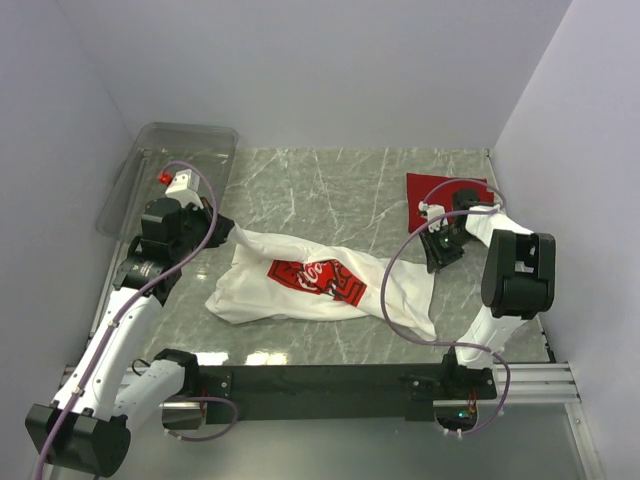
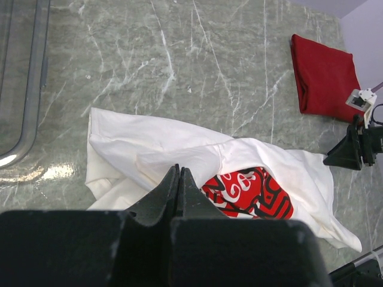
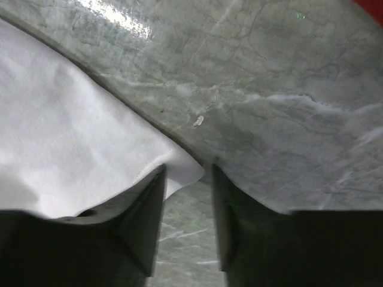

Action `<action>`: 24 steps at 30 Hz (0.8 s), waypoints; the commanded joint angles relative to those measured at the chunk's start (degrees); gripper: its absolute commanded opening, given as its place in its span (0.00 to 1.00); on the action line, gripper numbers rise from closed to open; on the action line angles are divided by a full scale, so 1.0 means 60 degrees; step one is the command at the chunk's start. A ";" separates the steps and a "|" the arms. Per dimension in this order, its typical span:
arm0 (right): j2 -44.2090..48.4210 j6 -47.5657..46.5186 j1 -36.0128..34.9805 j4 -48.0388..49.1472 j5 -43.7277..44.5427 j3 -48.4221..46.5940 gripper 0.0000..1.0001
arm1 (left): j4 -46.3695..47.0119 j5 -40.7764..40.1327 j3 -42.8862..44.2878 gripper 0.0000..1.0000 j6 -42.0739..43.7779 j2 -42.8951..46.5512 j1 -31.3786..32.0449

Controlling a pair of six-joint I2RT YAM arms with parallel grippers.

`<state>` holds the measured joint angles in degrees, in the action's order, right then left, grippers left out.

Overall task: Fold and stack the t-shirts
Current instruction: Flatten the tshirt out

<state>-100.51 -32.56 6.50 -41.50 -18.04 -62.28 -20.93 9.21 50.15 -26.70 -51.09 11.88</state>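
The grey-green marbled table (image 1: pixel 330 180) carries the white cloth t-shirt with a red square print (image 1: pixel 300 290), which lies crumpled in the middle, print up, drawn out between the two arms. The left gripper (image 2: pixel 178 173) has its jaws pressed together with no gap, and it seems to pinch a raised fold at the shirt's left end. The right gripper (image 3: pixel 185 179) stands partly open, and only the thin tip of a white corner lies between its fingers, not clamped. If it closes there, I think the hold may be too shallow and the cloth may slip out under a pull. The plain red cloth t-shirt (image 1: pixel 440 198), folded, lies just behind this arm, so a wide swing could push it out of shape.
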 commanded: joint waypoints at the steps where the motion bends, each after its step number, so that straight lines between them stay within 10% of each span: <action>1: -0.0050 -0.0038 -0.0088 0.0061 0.0005 -0.0005 0.40 | 0.0339 0.0091 0.0122 0.00 -0.0033 0.0107 -0.0017; 9: 0.0607 -0.0330 -0.0058 -0.0451 -0.0332 -0.0239 0.01 | 0.0353 -0.0232 0.0854 0.00 0.0026 -0.0127 -0.0017; 24: 0.5497 -0.0537 0.0219 -0.2212 -0.1110 -0.5639 0.00 | 0.1100 -0.2808 0.5364 0.00 0.0128 -0.0684 -0.0017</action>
<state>-73.23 -35.88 7.03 -53.17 -24.53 -89.17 -19.84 -1.76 76.25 -26.61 -55.86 11.88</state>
